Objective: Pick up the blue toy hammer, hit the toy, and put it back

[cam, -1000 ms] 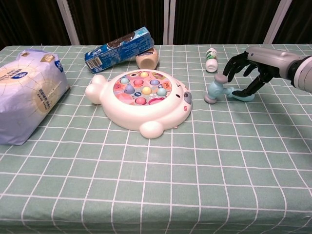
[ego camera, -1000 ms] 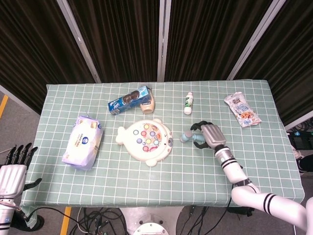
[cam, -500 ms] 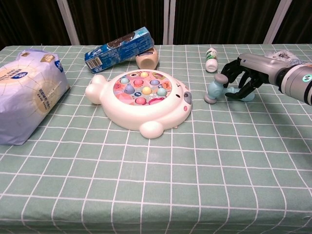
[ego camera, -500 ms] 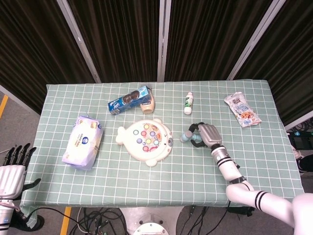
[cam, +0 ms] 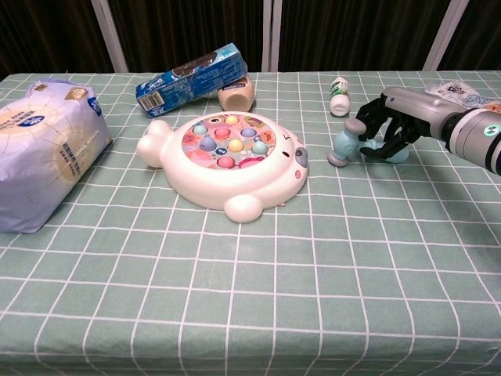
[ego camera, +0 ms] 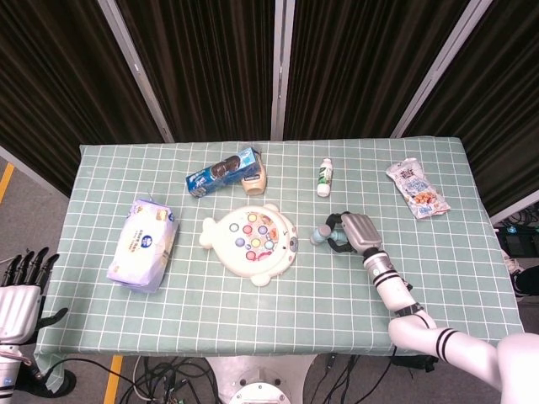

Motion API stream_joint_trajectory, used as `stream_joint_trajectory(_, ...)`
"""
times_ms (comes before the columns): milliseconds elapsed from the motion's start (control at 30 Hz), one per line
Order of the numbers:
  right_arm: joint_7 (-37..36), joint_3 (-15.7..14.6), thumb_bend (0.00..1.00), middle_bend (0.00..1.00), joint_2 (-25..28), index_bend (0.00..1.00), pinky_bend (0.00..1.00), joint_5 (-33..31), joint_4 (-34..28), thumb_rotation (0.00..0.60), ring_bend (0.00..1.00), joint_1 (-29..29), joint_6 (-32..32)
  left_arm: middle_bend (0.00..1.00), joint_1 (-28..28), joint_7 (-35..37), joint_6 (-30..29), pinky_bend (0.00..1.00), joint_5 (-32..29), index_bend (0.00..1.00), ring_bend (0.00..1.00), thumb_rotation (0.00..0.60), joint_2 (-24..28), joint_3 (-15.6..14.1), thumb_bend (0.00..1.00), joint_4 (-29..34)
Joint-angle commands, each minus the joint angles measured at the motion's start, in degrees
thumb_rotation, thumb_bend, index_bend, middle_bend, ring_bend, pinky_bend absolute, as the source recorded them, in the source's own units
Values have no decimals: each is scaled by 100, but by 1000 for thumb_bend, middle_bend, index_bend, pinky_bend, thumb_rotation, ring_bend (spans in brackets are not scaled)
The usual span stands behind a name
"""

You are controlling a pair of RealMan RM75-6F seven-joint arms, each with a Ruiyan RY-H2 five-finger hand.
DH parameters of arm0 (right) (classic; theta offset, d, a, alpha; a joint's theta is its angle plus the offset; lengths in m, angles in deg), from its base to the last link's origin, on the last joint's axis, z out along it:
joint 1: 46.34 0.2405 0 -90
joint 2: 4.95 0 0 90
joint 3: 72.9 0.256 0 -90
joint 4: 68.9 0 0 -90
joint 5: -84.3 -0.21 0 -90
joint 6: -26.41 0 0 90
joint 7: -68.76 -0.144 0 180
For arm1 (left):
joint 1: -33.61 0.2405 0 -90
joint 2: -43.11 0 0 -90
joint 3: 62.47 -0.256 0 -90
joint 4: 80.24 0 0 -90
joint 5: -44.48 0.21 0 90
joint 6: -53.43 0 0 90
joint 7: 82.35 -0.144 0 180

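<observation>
Now the pick-up is under way: the right hand (cam: 395, 125) is curled over the handle of the hammer (cam: 344, 146), which lies on the table (cam: 313, 298) just right of the toy (cam: 227, 160). Whether it is gripped cannot be told. A firm closure and lift are needed next. The left hand (ego camera: 24, 290) hangs spread off the near-left edge.

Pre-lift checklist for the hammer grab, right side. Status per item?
1. Right robot hand over the blue toy hammer handle: ok.
2. Fingers fully closed on the handle: cannot tell, they curl around it, hammer lies on the table.
3. Hammer head free of the robot hand: ok.
4. Toy upright, pegs facing up: ok.
5. Small bottle apart from the hammer: ok.
6. Left robot hand off the table: ok.
</observation>
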Motion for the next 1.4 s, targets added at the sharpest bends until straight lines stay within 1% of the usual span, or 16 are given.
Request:
stream_joint_trajectory(33, -88, -13, 291, 449, -34, 483, 418, 47, 68, 600, 329, -10, 9, 21, 6, -7, -13, 0, 7, 107, 0, 600, 1, -1, 55, 2)
stream_joint_trajectory(267, -219, -2, 306, 464, -87, 509, 441, 120, 186, 600, 346, -4, 4, 21, 19, 16, -26, 0, 6, 107, 0, 600, -6, -3, 55, -13)
stream_joint_trajectory(400, -276, -9, 330, 483, -123, 540, 465, 169, 246, 600, 366, -2, -3, 20, 18, 32, -19, 0, 1, 107, 0, 600, -6, 0, 55, -26)
stream_joint_trajectory(500, -333, 8, 373, 517, -147, 591, 527, 232, 280, 600, 406, -9, -82, 21, 26, 36, -28, 0, -1, 107, 0, 600, -9, -1, 54, -30)
stream_joint_trajectory(667, -451, 9, 468, 606, -102, 725, 668, 500, 336, 600, 504, -18, -313, 21, 27, 40, -38, 0, 11, 107, 0, 600, 8, 1, 55, -21)
stream_joint_trajectory(767, -470, 9, 501, 634, 46, 773, 705, 672, 274, 600, 539, 27, -367, 20, 35, 32, -54, 0, 13, 107, 0, 600, 16, 2, 55, -12)
stream_joint_trajectory(933, -498, 53, 519, 637, 585, 784, 713, 944, -290, 600, 543, 218, -202, 20, 40, 8, -55, 0, 14, 107, 0, 600, 33, -1, 56, 18)
stream_joint_trajectory(1033, -468, 151, 519, 634, 1031, 788, 713, 966, -914, 600, 543, 422, 108, 21, 39, -28, -68, 0, 34, 107, 0, 600, 42, -3, 55, 39)
stream_joint_trajectory(1133, -390, 242, 521, 631, 1312, 786, 719, 825, -1394, 600, 543, 655, 511, 21, 48, -40, -89, 0, 37, 107, 0, 600, 49, 1, 55, 54)
stream_joint_trajectory(1267, -281, 300, 534, 626, 1413, 780, 751, 514, -1724, 600, 543, 976, 1037, 21, 57, -26, -102, 0, 30, 107, 0, 600, 46, 6, 55, 56)
stream_joint_trajectory(1400, 19, 277, 543, 626, 1287, 779, 753, 284, -1747, 600, 543, 1243, 1234, 21, 69, -4, -108, 0, 38, 107, 0, 600, 42, -5, 55, 37)
